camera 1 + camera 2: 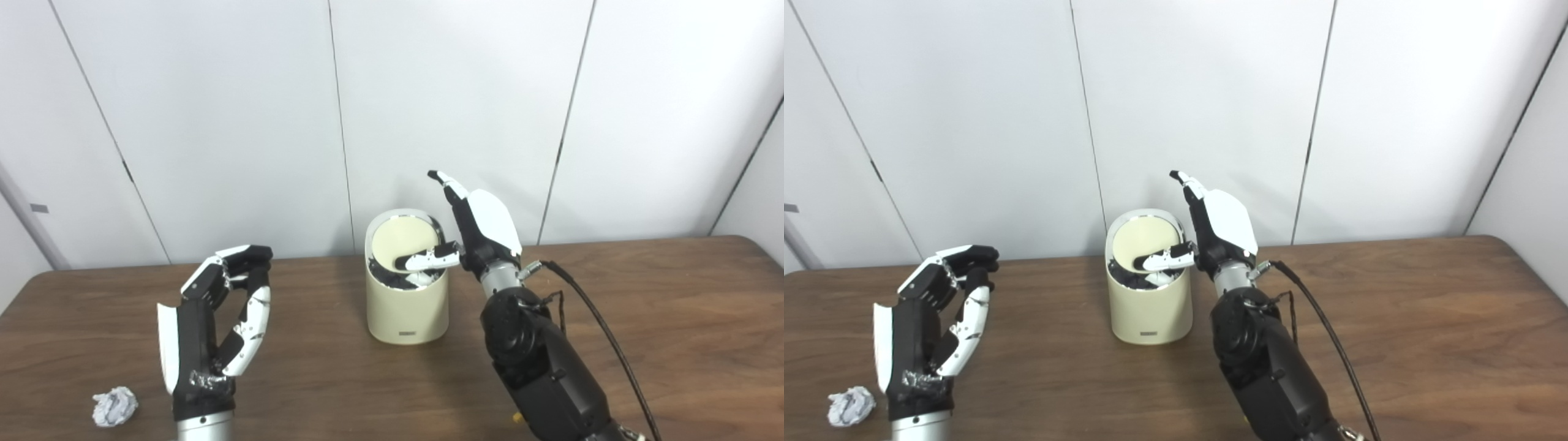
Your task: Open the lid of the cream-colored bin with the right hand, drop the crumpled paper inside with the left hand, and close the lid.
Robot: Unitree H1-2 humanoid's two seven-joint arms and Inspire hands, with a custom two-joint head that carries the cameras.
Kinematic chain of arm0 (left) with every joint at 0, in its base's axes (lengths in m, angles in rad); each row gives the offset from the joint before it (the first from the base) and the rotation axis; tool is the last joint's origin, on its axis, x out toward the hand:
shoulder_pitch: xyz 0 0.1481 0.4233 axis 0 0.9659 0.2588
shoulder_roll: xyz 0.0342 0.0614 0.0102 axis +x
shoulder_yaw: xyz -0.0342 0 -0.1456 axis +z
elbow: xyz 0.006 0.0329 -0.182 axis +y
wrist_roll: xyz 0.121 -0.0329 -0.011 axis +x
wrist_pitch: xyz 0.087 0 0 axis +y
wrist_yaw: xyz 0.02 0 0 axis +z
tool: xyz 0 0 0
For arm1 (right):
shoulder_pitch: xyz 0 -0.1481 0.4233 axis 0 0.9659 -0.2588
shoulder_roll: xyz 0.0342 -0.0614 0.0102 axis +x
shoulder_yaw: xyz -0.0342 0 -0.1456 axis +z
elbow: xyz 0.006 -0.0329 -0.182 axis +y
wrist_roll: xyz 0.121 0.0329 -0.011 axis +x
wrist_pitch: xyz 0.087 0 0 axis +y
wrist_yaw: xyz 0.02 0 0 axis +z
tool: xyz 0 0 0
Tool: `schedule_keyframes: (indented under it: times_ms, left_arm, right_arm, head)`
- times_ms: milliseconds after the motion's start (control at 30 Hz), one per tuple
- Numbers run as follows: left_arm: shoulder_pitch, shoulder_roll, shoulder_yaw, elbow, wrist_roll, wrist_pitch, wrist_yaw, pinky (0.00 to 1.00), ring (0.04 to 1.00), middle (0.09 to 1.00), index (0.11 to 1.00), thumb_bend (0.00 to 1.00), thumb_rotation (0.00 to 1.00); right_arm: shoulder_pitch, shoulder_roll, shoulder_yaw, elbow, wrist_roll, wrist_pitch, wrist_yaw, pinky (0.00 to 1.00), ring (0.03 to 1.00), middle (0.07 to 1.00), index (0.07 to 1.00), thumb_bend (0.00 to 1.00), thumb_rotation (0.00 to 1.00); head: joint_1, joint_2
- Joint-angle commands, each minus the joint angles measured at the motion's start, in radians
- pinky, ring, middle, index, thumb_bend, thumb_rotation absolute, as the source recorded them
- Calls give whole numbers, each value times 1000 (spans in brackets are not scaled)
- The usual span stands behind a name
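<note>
The cream-colored bin [407, 312] stands upright in the middle of the table. Its round lid [404, 240] is tipped up toward the back, and the mouth shows a dark inside with something white in it. My right hand [481, 229] is at the bin's right rim, fingers pointing up and thumb lying across the opening in front of the lid; it is open and holds nothing. The crumpled paper [114, 407] lies on the table at the front left. My left hand [214, 318] is raised just right of the paper, fingers curled but apart, empty.
The brown wooden table [674, 318] stretches wide to the right of the bin. A black cable [603, 331] runs along my right forearm. White wall panels [245, 122] stand close behind the table's far edge.
</note>
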Motion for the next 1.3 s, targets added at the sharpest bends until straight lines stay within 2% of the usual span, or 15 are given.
schedule_keyframes:
  times_ms: [0,100,200,367,667,767,833,900,967,1067,1167,1233,1267]
  left_arm:
    - [-29,-3,-6,-39,-5,-7,-3,511,617,643,609,258,369]
    - [-30,-3,-5,-36,-4,-5,-2,510,616,644,610,252,363]
    - [-31,1,-4,-28,4,-11,1,508,618,645,610,257,375]
    - [-33,6,-2,-20,-3,-21,2,505,615,643,610,259,386]
    - [-29,6,-1,-26,-9,-20,4,502,608,639,607,263,375]
    - [-28,6,0,-28,-11,-19,4,502,606,636,604,265,368]
    - [-27,6,0,-32,-8,-18,4,502,607,636,604,265,366]
    - [-26,6,1,-35,-10,-14,3,502,608,636,605,250,361]
    - [-25,5,4,-39,-11,-7,3,503,609,635,604,229,352]
    - [-24,7,7,-42,-18,-6,1,505,612,637,605,214,345]
    - [-25,9,11,-44,-21,-7,1,507,613,639,609,197,315]
    - [-24,10,14,-44,-24,-8,2,506,612,639,608,197,305]
    - [-24,10,15,-45,-24,-7,2,506,611,638,607,198,302]
  right_arm:
    - [-6,-3,-12,-7,4,7,4,737,886,920,898,921,288]
    - [3,7,-31,-37,37,17,19,786,908,937,913,932,559]
    - [15,7,-38,-66,55,3,29,780,904,931,913,892,818]
    - [33,-2,-41,-96,85,-48,31,727,872,913,895,893,957]
    - [92,-15,-51,-166,176,-124,63,759,885,923,907,922,980]
    - [121,-12,-65,-208,210,-167,59,769,888,918,899,938,987]
    - [146,-12,-80,-242,243,-218,50,772,890,919,897,924,996]
    - [172,-11,-103,-281,280,-257,48,780,891,915,897,831,999]
    - [195,-1,-132,-313,333,-278,52,819,907,916,901,685,1000]
    - [223,4,-158,-345,368,-328,45,839,909,907,896,550,1000]
    - [266,5,-193,-373,415,-431,19,796,868,868,853,283,954]
    - [296,7,-222,-375,473,-503,11,793,855,852,830,220,908]
    - [311,8,-237,-375,484,-529,2,782,843,836,809,220,879]
  head:
    - [1,1]
    - [-1,-3]
    - [-3,-8]
    - [-9,-13]
    - [-9,-16]
    - [-7,-14]
    - [-4,-12]
    - [-4,-12]
    - [-5,-11]
    - [-5,-12]
    - [-4,-10]
    - [-7,-10]
    - [-7,-10]
